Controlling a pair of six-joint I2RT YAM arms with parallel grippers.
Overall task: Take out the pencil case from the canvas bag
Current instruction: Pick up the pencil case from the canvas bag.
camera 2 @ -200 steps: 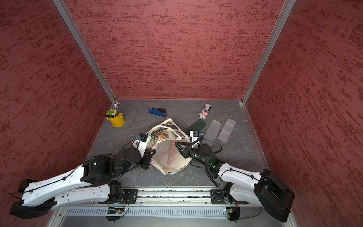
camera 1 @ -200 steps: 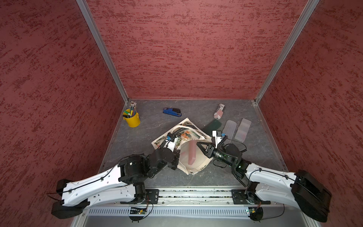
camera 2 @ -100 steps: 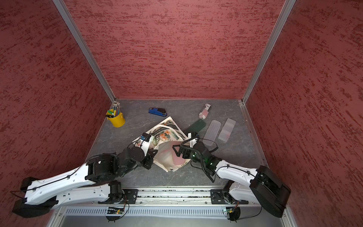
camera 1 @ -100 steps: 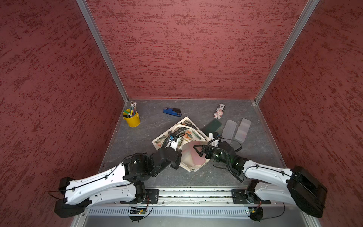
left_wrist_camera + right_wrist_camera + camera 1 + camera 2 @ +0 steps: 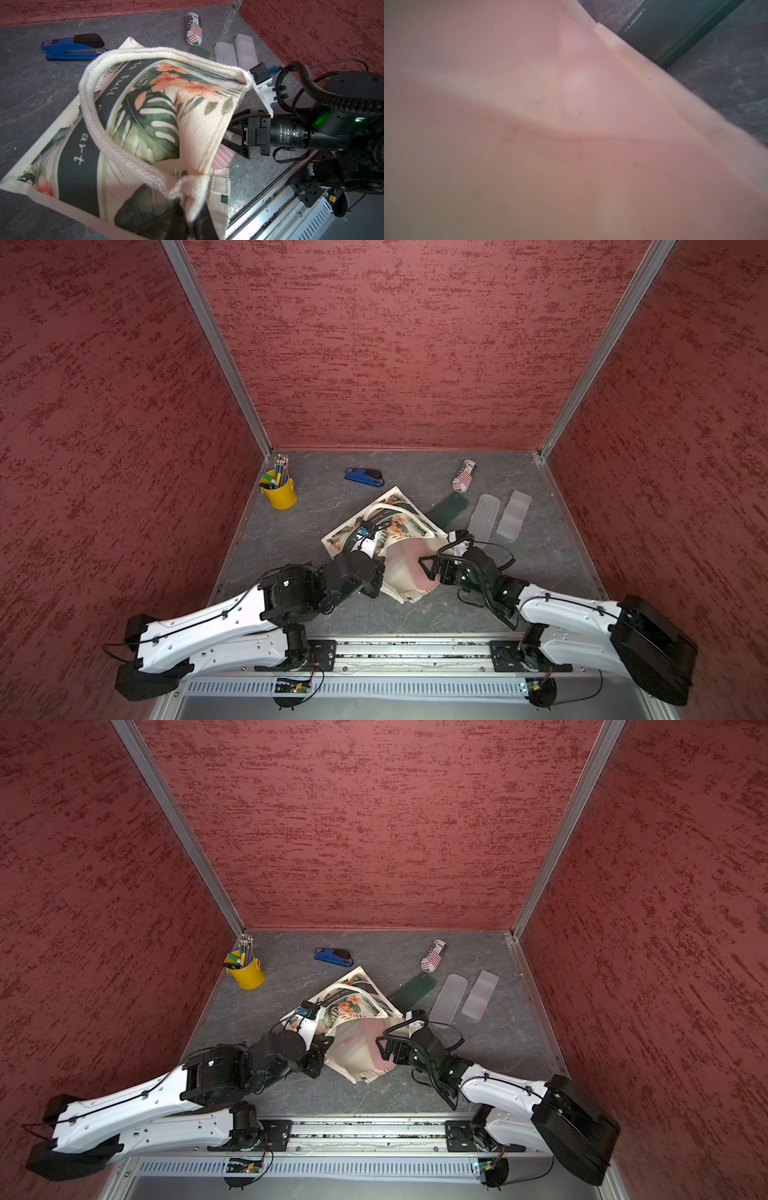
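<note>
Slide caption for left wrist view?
Left end effector pinches canvas bag; open right end effector at pink pencil case in its mouth.

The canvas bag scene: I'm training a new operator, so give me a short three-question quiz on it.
1. True or false: the left gripper is shut on the canvas bag.
2. The pencil case showing in the bag's mouth is: A pink, B blue, C yellow?
3. Fill in: the jaws of the right gripper, at the bag's mouth, stand ___.
Key: 1 true; 2 A; 3 open.
</note>
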